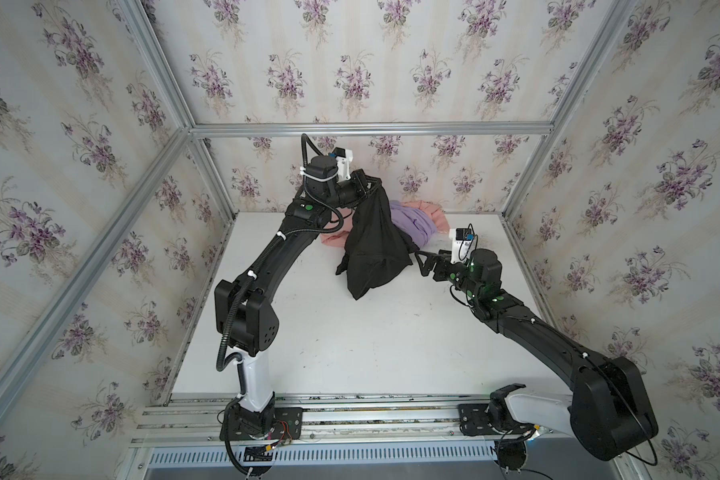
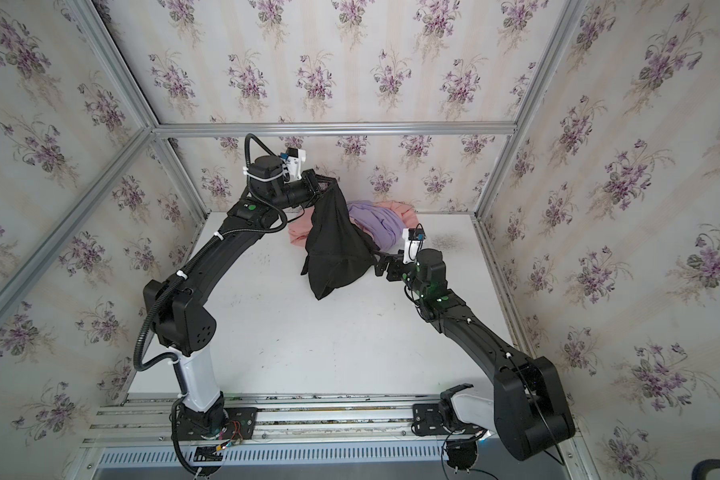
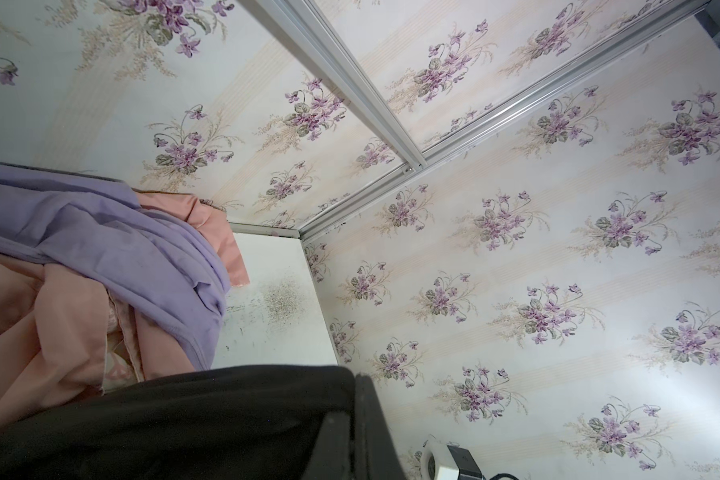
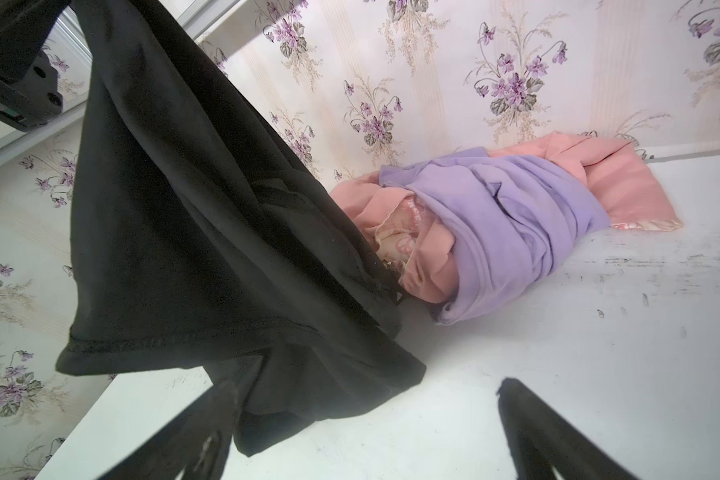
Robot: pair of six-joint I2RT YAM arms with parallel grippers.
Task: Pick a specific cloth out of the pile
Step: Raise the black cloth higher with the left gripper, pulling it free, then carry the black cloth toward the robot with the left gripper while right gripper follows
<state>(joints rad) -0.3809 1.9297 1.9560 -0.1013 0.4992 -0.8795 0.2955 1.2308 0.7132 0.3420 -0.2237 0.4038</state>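
Note:
The black cloth (image 1: 375, 249) (image 2: 335, 257) hangs in a long drape from my left gripper (image 1: 380, 185) (image 2: 334, 183), which is shut on its top edge above the table's back. In the left wrist view the black cloth (image 3: 184, 415) is pinched between the closed fingers of the left gripper (image 3: 356, 384). Its lower end reaches down to the table. Behind it lies the pile, with lavender cloth (image 1: 412, 226) (image 4: 516, 232) over salmon-pink cloth (image 1: 431, 212) (image 4: 624, 187). My right gripper (image 1: 421, 262) (image 4: 366, 388) stands open beside the cloth's lower right edge, holding nothing.
The white table (image 1: 350, 340) is boxed in by floral-papered walls on aluminium framing (image 1: 371, 129). A scuffed grey patch (image 2: 445, 241) marks the back right corner. A metal rail (image 1: 350, 415) carrying both arm bases runs along the front edge.

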